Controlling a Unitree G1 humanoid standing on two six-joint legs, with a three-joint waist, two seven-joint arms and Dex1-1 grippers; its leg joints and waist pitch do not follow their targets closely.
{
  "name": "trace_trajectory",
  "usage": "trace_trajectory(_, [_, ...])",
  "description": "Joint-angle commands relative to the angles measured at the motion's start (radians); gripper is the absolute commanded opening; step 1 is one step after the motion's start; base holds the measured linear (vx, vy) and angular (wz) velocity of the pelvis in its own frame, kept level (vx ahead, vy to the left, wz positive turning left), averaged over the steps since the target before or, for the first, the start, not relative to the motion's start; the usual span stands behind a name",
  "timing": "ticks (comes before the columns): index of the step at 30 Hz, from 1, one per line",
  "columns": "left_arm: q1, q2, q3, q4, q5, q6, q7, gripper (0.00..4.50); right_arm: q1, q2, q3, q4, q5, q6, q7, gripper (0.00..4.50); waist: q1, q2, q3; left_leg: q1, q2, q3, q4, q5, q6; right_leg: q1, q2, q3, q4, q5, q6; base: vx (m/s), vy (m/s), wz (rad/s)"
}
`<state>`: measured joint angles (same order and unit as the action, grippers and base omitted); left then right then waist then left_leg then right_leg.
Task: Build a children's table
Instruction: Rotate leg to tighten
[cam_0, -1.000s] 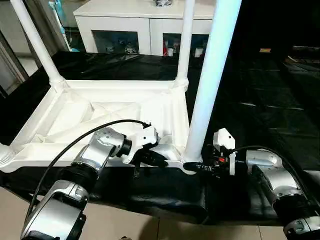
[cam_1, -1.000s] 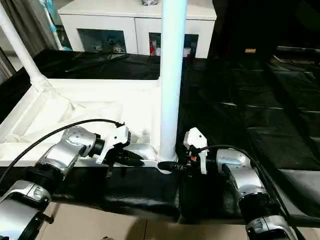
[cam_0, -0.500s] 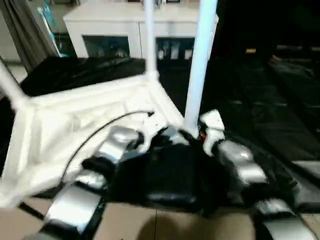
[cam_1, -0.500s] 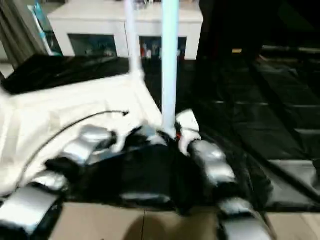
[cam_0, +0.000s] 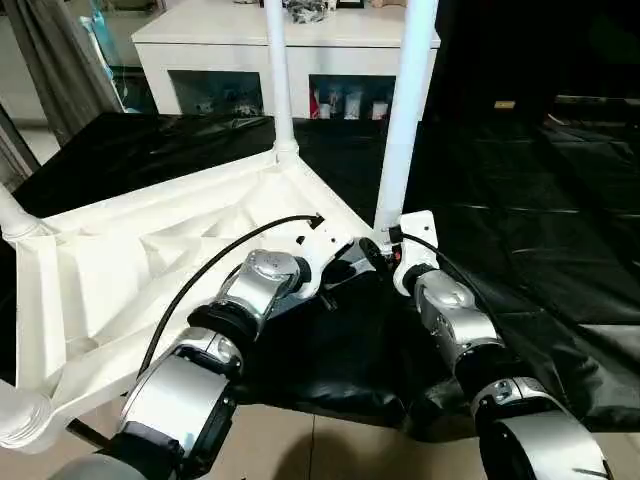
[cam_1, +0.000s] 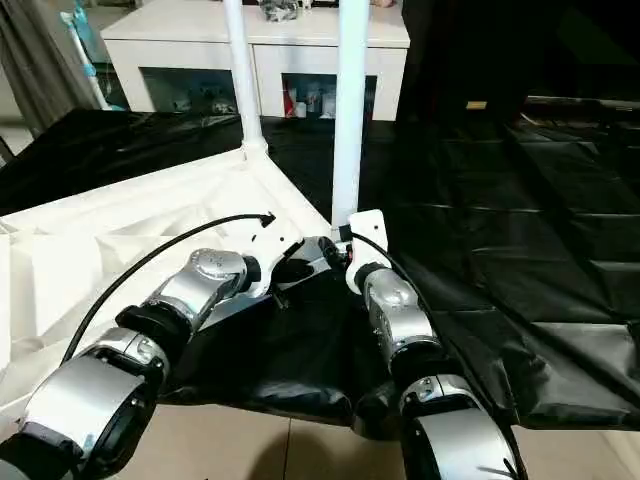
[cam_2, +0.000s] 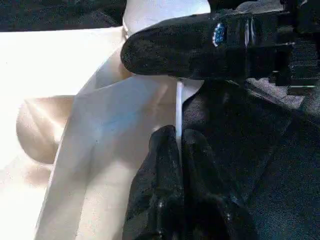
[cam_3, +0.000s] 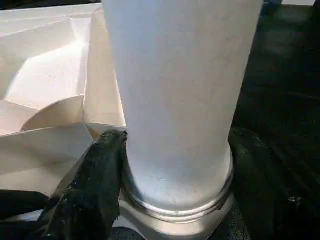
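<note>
Table top: the white ribbed children's table (cam_0: 150, 250) lies upside down on the black-covered tabletop (cam_0: 520, 230), turned so one corner points at the robot.
Legs: the near-corner leg (cam_0: 405, 110) and a farther leg (cam_0: 278, 70) stand upright in their sockets; a third socket with a leg base shows at the left edge (cam_0: 12, 220).
Left end effector: (cam_2: 177, 145) fingers pressed together on the thin edge wall of the table top, just beside the near corner.
Right end effector: (cam_3: 175, 165) jaws spread wide around the base of the near-corner leg, one black finger (cam_3: 97, 175) on each side, touching the tube at the socket collar.
Step in hand, as I judge it: turning the table top on the tabletop, held by its edge wall and this standing leg.
Doing it well: keep the left pinch firm so the top cannot tip; move both hands together, without forcing the leg sideways in its socket.
Risk: the top overhangs the tabletop edge at left, so a sideways push could swing it off.
</note>
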<state>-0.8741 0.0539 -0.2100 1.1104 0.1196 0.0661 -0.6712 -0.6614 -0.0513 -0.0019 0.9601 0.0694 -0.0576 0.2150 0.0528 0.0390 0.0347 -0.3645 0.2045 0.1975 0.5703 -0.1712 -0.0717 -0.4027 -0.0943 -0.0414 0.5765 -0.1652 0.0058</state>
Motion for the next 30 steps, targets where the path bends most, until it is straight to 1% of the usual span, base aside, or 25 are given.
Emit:
trace_trajectory(1, [0.017, -0.006, 0.013, 0.032, -0.002, -0.011, 0.017, 0.0, 0.024, 0.013, -0.004, 0.054, 0.003, 0.014, 0.001, 3.28, 0.0, -0.014, -0.047, 0.011, 0.012, -0.015, -0.076, -0.374, 0.032, 0.027, -0.041, 0.016, -0.09, -0.441, -0.153, 0.0, 0.0, 0.0])
trace_trajectory(2, [0.019, -0.005, 0.009, 0.03, 0.0, -0.013, 0.01, 0.0, 0.023, 0.009, -0.003, 0.052, 0.0, 0.009, 0.006, 3.28, -0.001, -0.015, -0.046, 0.011, 0.012, -0.014, -0.076, -0.379, 0.032, 0.026, -0.041, 0.016, -0.091, -0.443, -0.154, 0.0, 0.0, 0.0])
trace_trajectory(3, [0.022, -0.004, 0.006, 0.028, 0.001, -0.015, 0.001, 0.0, 0.023, 0.004, -0.001, 0.052, -0.004, 0.005, 0.013, 3.44, -0.001, -0.015, -0.046, 0.011, 0.012, -0.015, -0.077, -0.38, 0.033, 0.026, -0.041, 0.016, -0.091, -0.446, -0.154, 0.0, 0.0, 0.0])
trace_trajectory(4, [0.024, -0.003, 0.003, 0.024, 0.002, -0.017, -0.011, 0.0, 0.021, -0.002, 0.0, 0.052, -0.007, 0.002, 0.019, 3.5, 0.0, -0.016, -0.046, 0.01, 0.012, -0.015, -0.077, -0.377, 0.034, 0.027, -0.041, 0.016, -0.091, -0.446, -0.153, 0.0, 0.0, 0.0])
trace_trajectory(5, [0.027, -0.002, 0.0, 0.022, 0.002, -0.019, -0.023, 0.0, 0.02, -0.007, 0.0, 0.053, -0.009, 0.0, 0.025, 3.58, 0.0, -0.015, -0.046, 0.01, 0.012, -0.014, -0.077, -0.374, 0.034, 0.026, -0.042, 0.017, -0.09, -0.443, -0.155, 0.0, 0.0, 0.0])
trace_trajectory(8, [0.036, 0.008, -0.009, 0.01, 0.005, -0.029, -0.054, 0.0, 0.02, -0.037, 0.014, 0.046, -0.027, -0.02, 0.049, 3.86, 0.002, -0.016, -0.047, 0.01, 0.014, -0.014, -0.076, -0.366, 0.037, 0.028, -0.042, 0.017, -0.088, -0.419, -0.164, 0.0, 0.0, 0.0])
trace_trajectory(10, [0.046, 0.021, -0.016, -0.001, 0.008, -0.039, -0.085, 0.0, 0.028, -0.069, 0.038, 0.023, -0.037, -0.05, 0.146, 3.94, 0.004, -0.015, -0.049, 0.007, 0.014, -0.012, -0.074, -0.35, 0.046, 0.031, -0.041, 0.018, -0.084, -0.379, -0.176, 0.0, 0.0, 0.0])
trace_trajectory(11, [0.056, 0.032, -0.025, -0.015, 0.011, -0.046, -0.117, 0.0, 0.043, -0.094, 0.055, -0.01, -0.028, -0.061, 0.247, 3.94, 0.006, -0.017, -0.05, 0.006, 0.014, -0.01, -0.072, -0.335, 0.052, 0.032, -0.041, 0.018, -0.081, -0.35, -0.185, 0.0, 0.0, 0.0])
trace_trajectory(12, [0.065, 0.042, -0.03, -0.027, 0.012, -0.05, -0.14, 0.0, 0.059, -0.115, 0.066, -0.043, -0.012, -0.064, 0.338, 3.94, 0.011, -0.017, -0.052, 0.006, 0.015, -0.009, -0.07, -0.324, 0.067, 0.036, -0.041, 0.018, -0.078, -0.316, -0.191, 0.0, 0.0, 0.0])
trace_trajectory(13, [0.074, 0.051, -0.035, -0.04, 0.013, -0.057, -0.163, 0.0, 0.073, -0.138, 0.074, -0.075, 0.002, -0.065, 0.413, 3.94, 0.013, -0.018, -0.051, 0.006, 0.017, -0.008, -0.069, -0.316, 0.074, 0.036, -0.04, 0.019, -0.077, -0.298, -0.196, 0.0, 0.0, 0.0])
trace_trajectory(14, [0.088, 0.063, -0.039, -0.058, 0.009, -0.066, -0.2, 0.0, 0.093, -0.173, 0.086, -0.12, 0.019, -0.068, 0.502, 3.94, 0.017, -0.019, -0.052, 0.003, 0.017, -0.007, -0.068, -0.296, 0.092, 0.043, -0.042, 0.018, -0.074, -0.271, -0.204, 0.0, 0.0, 0.0])
trace_trajectory(15, [0.097, 0.073, -0.045, -0.073, 0.008, -0.076, -0.223, 0.0, 0.104, -0.196, 0.096, -0.144, 0.025, -0.074, 0.552, 3.94, 0.022, -0.02, -0.054, -0.003, 0.018, -0.006, -0.064, -0.259, 0.107, 0.048, -0.04, 0.016, -0.067, -0.236, -0.212, 0.0, 0.0, 0.0])
trace_trajectory(17, [0.109, 0.086, -0.052, -0.093, 0.006, -0.091, -0.256, 0.0, 0.117, -0.223, 0.107, -0.17, 0.031, -0.085, 0.608, 3.94, 0.025, -0.017, -0.056, -0.004, 0.02, -0.005, -0.061, -0.228, 0.118, 0.046, -0.041, 0.015, -0.063, -0.212, -0.224, 0.0, 0.0, 0.0])
trace_trajectory(18, [0.115, 0.091, -0.054, -0.101, 0.004, -0.095, -0.272, 0.0, 0.121, -0.231, 0.109, -0.178, 0.034, -0.088, 0.623, 3.94, 0.023, -0.019, -0.055, -0.01, 0.019, -0.007, -0.062, -0.216, 0.116, 0.051, -0.041, 0.013, -0.061, -0.213, -0.228, 0.0, 0.0, 0.0])
trace_trajectory(19, [0.124, 0.099, -0.057, -0.116, -0.001, -0.101, -0.299, 0.0, 0.129, -0.243, 0.112, -0.198, 0.047, -0.081, 0.657, 3.94, 0.023, -0.018, -0.055, -0.01, 0.019, -0.007, -0.063, -0.218, 0.113, 0.05, -0.041, 0.012, -0.062, -0.223, -0.227, 0.0, 0.0, 0.0])
trace_trajectory(20, [0.132, 0.107, -0.06, -0.131, -0.005, -0.108, -0.322, 0.0, 0.136, -0.253, 0.114, -0.213, 0.057, -0.078, 0.689, 3.94, 0.025, -0.017, -0.055, -0.002, 0.021, -0.006, -0.062, -0.228, 0.11, 0.046, -0.041, 0.013, -0.064, -0.237, -0.23, 0.0, 0.0, 0.0])
trace_trajectory(21, [0.153, 0.124, -0.064, -0.17, -0.019, -0.11, -0.376, 0.0, 0.153, -0.274, 0.121, -0.247, 0.075, -0.065, 0.759, 3.94, 0.026, -0.016, -0.055, -0.001, 0.024, -0.006, -0.063, -0.232, 0.11, 0.047, -0.041, 0.015, -0.062, -0.231, -0.238, 0.0, 0.0, 0.0])
trace_trajectory(23, [0.172, 0.142, -0.071, -0.211, -0.029, -0.103, -0.423, 0.0, 0.172, -0.288, 0.123, -0.284, 0.092, -0.051, 0.817, 3.94, 0.026, -0.015, -0.054, -0.004, 0.025, -0.006, -0.064, -0.234, 0.113, 0.046, -0.039, 0.014, -0.059, -0.213, -0.247, 0.0, 0.0, 0.0])
trace_trajectory(24, [0.184, 0.154, -0.08, -0.235, -0.03, -0.099, -0.449, 0.0, 0.182, -0.293, 0.124, -0.304, 0.104, -0.04, 0.846, 3.94, 0.029, -0.015, -0.054, 0.0, 0.025, -0.005, -0.064, -0.24, 0.113, 0.046, -0.039, 0.015, -0.06, -0.215, -0.246, 0.0, 0.0, 0.0])
trace_trajectory(25, [0.193, 0.162, -0.085, -0.251, -0.031, -0.096, -0.466, 0.0, 0.189, -0.296, 0.125, -0.318, 0.113, -0.033, 0.866, 3.94, 0.029, -0.014, -0.056, 0.0, 0.028, -0.006, -0.064, -0.239, 0.113, 0.045, -0.04, 0.017, -0.057, -0.202, -0.251, 0.0, 0.0, 0.0])
trace_trajectory(26, [0.197, 0.166, -0.087, -0.258, -0.032, -0.095, -0.475, 0.0, 0.193, -0.298, 0.127, -0.325, 0.118, -0.03, 0.876, 3.94, 0.028, -0.013, -0.055, -0.001, 0.027, -0.005, -0.064, -0.24, 0.113, 0.044, -0.038, 0.016, -0.057, -0.2, -0.253, 0.0, 0.0, 0.0])
trace_trajectory(27, [0.207, 0.176, -0.092, -0.276, -0.035, -0.096, -0.5, 0.0, 0.2, -0.302, 0.131, -0.341, 0.125, -0.021, 0.899, 3.94, 0.03, -0.016, -0.056, 0.001, 0.026, -0.005, -0.063, -0.239, 0.109, 0.045, -0.039, 0.016, -0.056, -0.197, -0.255, 0.0, 0.0, 0.0])
trace_trajectory(30, [0.225, 0.194, -0.1, -0.308, -0.04, -0.1, -0.543, 0.0, 0.207, -0.305, 0.138, -0.353, 0.127, -0.018, 0.921, 3.94, 0.032, -0.012, -0.055, 0.003, 0.029, -0.004, -0.065, -0.247, 0.102, 0.041, -0.039, 0.017, -0.056, -0.204, -0.255, 0.0, 0.0, 0.0])
